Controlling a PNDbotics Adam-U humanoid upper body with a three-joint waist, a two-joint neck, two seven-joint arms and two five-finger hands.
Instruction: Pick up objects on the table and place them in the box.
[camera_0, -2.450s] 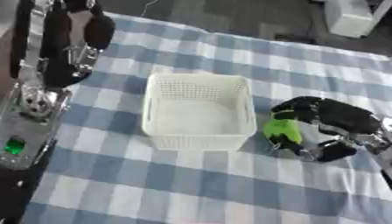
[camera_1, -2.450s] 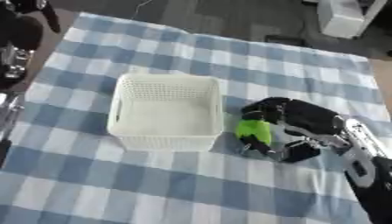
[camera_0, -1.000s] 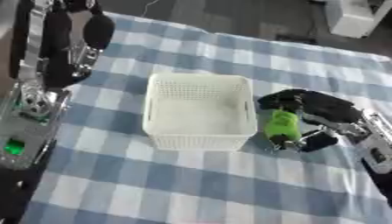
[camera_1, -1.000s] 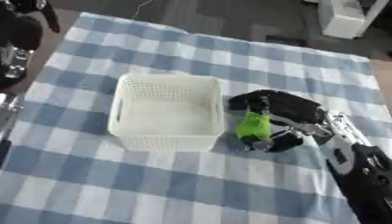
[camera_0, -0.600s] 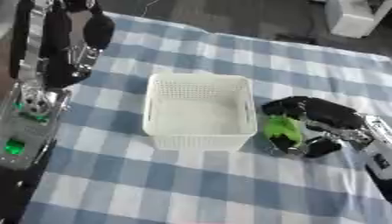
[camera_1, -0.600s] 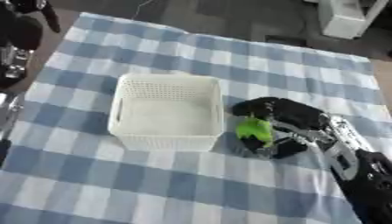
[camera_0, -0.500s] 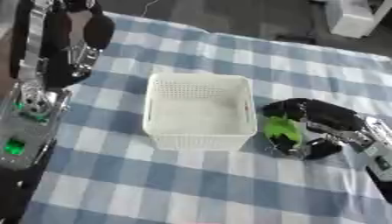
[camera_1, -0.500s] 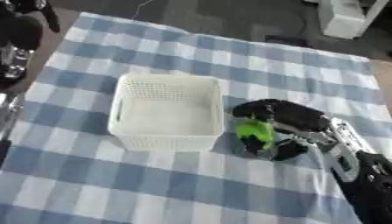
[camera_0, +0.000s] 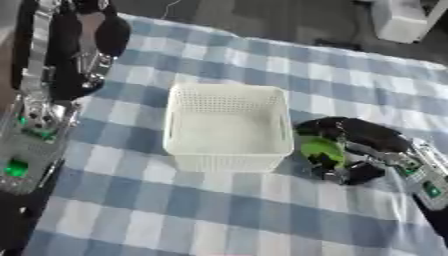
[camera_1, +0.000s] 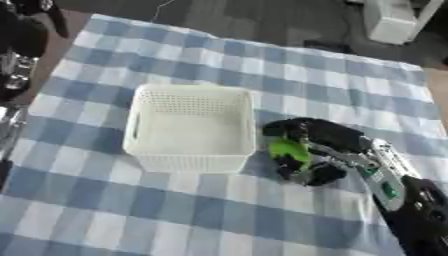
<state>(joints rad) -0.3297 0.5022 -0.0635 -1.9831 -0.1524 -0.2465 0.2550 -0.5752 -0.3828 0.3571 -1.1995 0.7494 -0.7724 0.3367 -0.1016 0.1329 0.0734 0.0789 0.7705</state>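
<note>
Green object (camera_0: 320, 148) dropped back beside the white box (camera_0: 229, 125); your right hand (camera_0: 363, 145) stayed curled round it, not yet lifted over.

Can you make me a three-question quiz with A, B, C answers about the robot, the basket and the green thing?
1. Where is the green object?
A. Inside the basket
B. On the table just right of the basket
C. At the far edge of the cloth

2. What colour is the basket?
A. White
B. Red
C. Black

3. What is the right hand doing?
A. Lying flat and open, away from everything
B. Resting inside the basket
C. Curled around the green object

Answers:
1 B, the green object sits beside the basket's right wall.
2 A, its mesh walls are white.
3 C, the black fingers wrap over and under the green object.
</note>
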